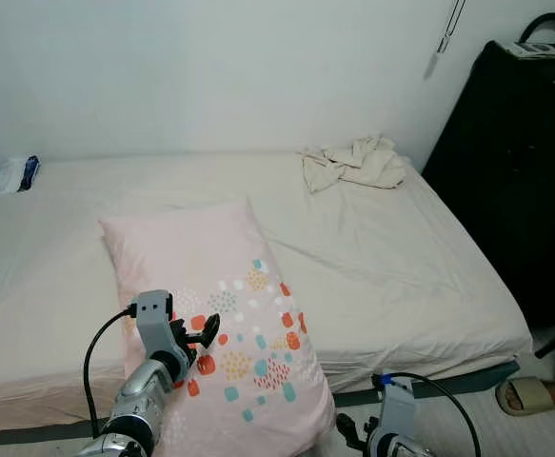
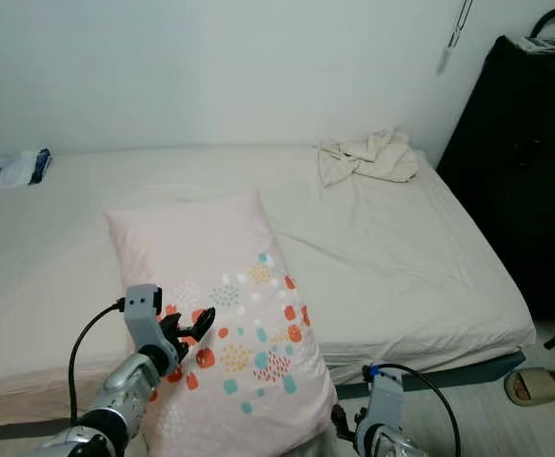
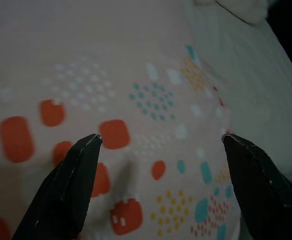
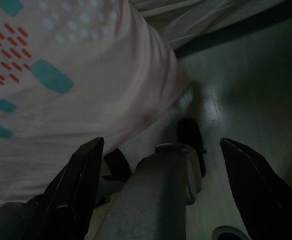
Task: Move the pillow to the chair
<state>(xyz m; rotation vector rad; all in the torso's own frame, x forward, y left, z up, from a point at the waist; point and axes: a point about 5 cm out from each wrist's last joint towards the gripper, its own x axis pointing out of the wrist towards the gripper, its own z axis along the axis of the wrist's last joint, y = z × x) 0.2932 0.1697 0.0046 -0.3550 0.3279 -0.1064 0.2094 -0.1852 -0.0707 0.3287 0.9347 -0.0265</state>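
Observation:
A pale pink pillow with orange, teal and white spots lies lengthwise on the bed, its near end hanging over the front edge. My left gripper hovers just over the pillow's near left part, fingers open; the left wrist view has the spotted pillow between the two fingertips. My right gripper hangs low by the pillow's overhanging corner, fingers apart above the floor, holding nothing. Its wrist sits at the bottom edge of the head view.
The bed has a cream sheet. A crumpled beige cloth lies at its far right. A blue-white packet is at the far left. A black cabinet stands right of the bed, and a sandal on the floor.

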